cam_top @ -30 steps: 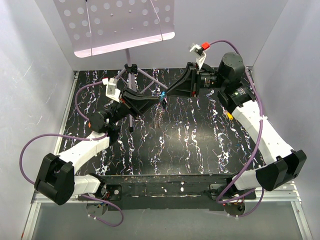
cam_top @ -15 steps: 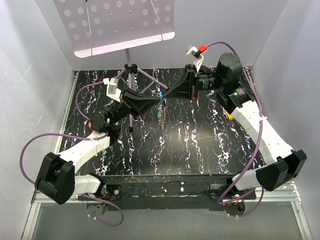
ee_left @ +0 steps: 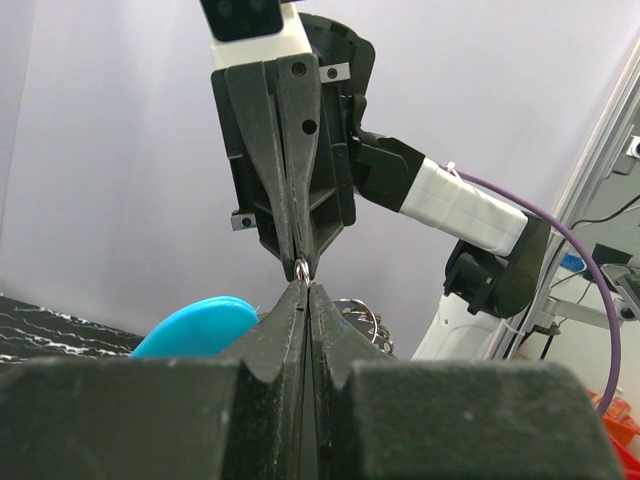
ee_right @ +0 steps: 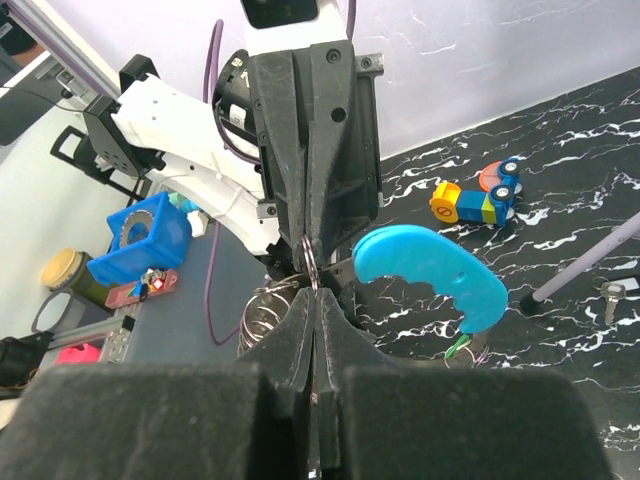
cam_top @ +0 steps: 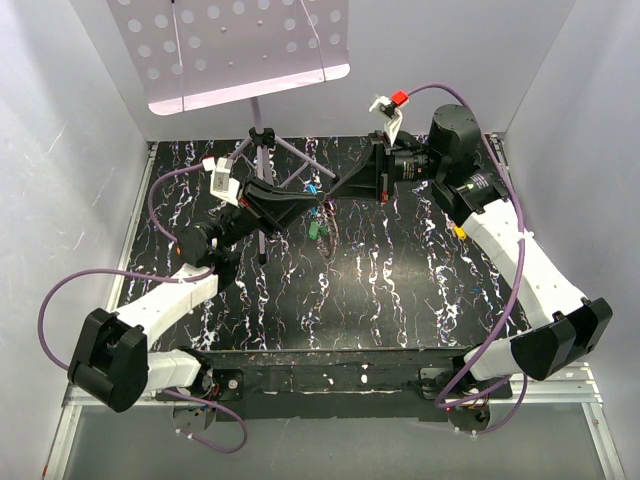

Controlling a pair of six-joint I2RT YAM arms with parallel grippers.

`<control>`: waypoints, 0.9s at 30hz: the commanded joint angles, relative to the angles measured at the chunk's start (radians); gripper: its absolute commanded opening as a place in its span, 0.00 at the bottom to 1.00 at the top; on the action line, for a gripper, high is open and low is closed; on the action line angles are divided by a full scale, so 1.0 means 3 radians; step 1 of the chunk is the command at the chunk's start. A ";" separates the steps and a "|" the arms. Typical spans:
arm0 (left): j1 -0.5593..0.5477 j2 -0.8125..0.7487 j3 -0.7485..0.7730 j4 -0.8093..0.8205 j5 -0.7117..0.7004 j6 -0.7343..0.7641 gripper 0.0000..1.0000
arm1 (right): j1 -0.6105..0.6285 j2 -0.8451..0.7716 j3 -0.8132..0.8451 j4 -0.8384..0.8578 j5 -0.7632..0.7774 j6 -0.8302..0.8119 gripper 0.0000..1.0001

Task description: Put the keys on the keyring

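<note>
Holding the keyring [cam_top: 316, 188] in mid-air above the bench [cam_top: 420, 290], toward 12 o'clock from its centre. Gripped from both sides: left tool [ee_left: 304, 295] reaching in from 8 o'clock, right tool [ee_right: 313, 305] from 2 o'clock, tips meeting nose to nose. Both clamped fully narrow, with only the thin wire ring [ee_right: 310, 258] pinched between the fingers. Hanging off that ring, at 3 o'clock of it in the right wrist view: the blue tag [ee_right: 430, 272], curved and free of the bench. At 7 o'clock of the ring, a coil of grey wire loops [ee_right: 265, 315], dangling. Below the tools in the top view, a small green bit [cam_top: 313, 229]. Cannot pick out the keys for certain; only a small grey piece [ee_right: 612, 293] lying on the bench beside the stand leg [ee_right: 585, 265]. At 1 o'clock of the tag, a yellow-and-blue toy [ee_right: 478, 200] on the bench.
</note>
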 commanded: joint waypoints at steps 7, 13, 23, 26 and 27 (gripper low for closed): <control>-0.0013 -0.0153 0.0140 0.0784 -0.0174 0.0041 0.00 | 0.0142 0.0011 0.0021 0.0100 -0.0016 0.0082 0.01; -0.0013 -0.0132 0.0160 0.0784 -0.0195 0.0000 0.00 | 0.0275 0.0037 0.0011 0.0105 -0.0011 -0.0030 0.01; -0.0013 -0.0158 0.0130 0.0784 -0.0149 -0.0005 0.00 | 0.0266 -0.0076 0.0021 -0.0043 -0.0169 -0.0296 0.09; -0.0013 -0.0148 0.0130 0.0784 -0.0088 -0.0025 0.00 | 0.0189 -0.0111 0.0047 -0.0048 -0.0236 -0.0332 0.20; -0.0013 -0.0137 0.0130 0.0784 -0.0057 -0.0035 0.00 | 0.0153 -0.0117 0.0057 -0.0048 -0.0256 -0.0332 0.23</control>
